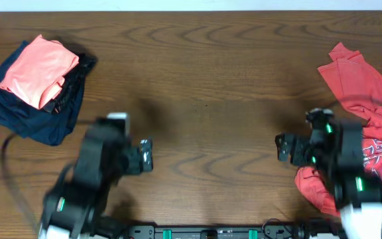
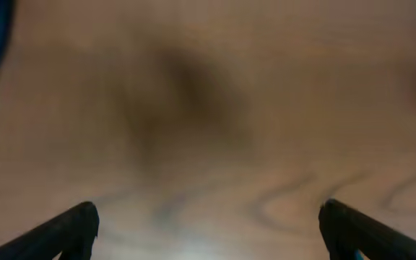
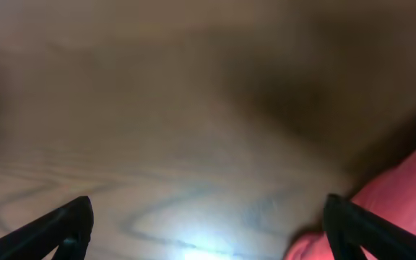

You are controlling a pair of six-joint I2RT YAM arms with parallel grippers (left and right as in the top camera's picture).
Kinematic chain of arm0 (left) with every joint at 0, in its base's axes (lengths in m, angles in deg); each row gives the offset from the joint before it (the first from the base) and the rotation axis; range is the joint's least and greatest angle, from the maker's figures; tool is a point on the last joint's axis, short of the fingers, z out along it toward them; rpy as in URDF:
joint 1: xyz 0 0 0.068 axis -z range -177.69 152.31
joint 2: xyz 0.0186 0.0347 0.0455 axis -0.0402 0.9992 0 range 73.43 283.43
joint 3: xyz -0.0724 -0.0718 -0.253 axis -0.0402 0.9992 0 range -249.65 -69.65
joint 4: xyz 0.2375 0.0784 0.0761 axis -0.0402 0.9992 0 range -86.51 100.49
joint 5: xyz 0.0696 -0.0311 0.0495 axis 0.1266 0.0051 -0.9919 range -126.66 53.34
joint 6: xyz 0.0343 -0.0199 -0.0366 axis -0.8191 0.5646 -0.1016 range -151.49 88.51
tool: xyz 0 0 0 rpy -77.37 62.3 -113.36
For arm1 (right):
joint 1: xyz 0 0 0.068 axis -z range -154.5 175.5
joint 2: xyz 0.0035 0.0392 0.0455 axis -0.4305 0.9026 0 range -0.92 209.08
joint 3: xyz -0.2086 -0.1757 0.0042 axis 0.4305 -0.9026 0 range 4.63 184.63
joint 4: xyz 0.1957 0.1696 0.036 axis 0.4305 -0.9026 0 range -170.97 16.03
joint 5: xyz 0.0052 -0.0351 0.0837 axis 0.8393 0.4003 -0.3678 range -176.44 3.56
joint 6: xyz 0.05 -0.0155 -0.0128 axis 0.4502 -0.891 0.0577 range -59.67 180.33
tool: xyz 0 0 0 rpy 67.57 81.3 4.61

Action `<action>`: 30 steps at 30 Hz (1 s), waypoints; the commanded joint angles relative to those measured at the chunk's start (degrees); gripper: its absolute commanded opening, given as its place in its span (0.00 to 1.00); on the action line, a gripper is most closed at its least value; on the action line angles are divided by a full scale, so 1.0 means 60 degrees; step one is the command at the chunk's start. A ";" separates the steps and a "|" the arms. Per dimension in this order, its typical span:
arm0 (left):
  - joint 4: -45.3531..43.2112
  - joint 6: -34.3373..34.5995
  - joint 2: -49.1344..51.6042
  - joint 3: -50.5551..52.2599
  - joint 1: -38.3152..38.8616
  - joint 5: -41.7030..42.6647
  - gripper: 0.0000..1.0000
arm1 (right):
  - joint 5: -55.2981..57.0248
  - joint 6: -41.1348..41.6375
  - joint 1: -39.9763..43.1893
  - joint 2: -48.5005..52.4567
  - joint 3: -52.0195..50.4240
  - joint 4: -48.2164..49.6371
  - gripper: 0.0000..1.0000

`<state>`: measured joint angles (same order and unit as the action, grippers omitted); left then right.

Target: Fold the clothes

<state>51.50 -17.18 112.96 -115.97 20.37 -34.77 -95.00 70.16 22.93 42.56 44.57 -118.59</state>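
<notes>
Red shirt (image 1: 370,126) is lying crumpled at the R edge of the surface (image 1: 211,79), w/ the R arm partly covering it. R end effector (image 1: 282,147) is hanging just beside the shirt on its centre-facing side, fingers spread wide, gripping nothing. Coral garment (image 1: 37,70) is sitting folded on a navy one (image 1: 25,113) at far L. L end effector (image 1: 146,157) is hovering over bare wood nr the front edge, likewise released & empty, well apart from that stack.

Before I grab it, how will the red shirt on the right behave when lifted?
Probably floppy: the red shirt lies crumpled in soft folds, so it should sag. Likely light; it looks thin. One pinch may drag it bunched.
</notes>
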 commanded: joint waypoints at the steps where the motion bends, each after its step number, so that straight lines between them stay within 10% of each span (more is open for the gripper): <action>1: -0.0324 0.0171 -0.1315 0.0627 0.0095 -0.0539 0.98 | 0.0459 0.0066 -0.0229 -0.1810 -0.0481 0.0455 0.99; 30: 0.0419 0.0168 -0.2969 0.0637 0.0095 -0.0539 0.98 | 0.0583 0.0029 -0.0222 -0.4390 -0.0510 -0.2426 0.99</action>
<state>53.97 -16.46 95.32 -112.45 20.74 -37.11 -92.73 70.33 21.86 17.28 42.10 -131.72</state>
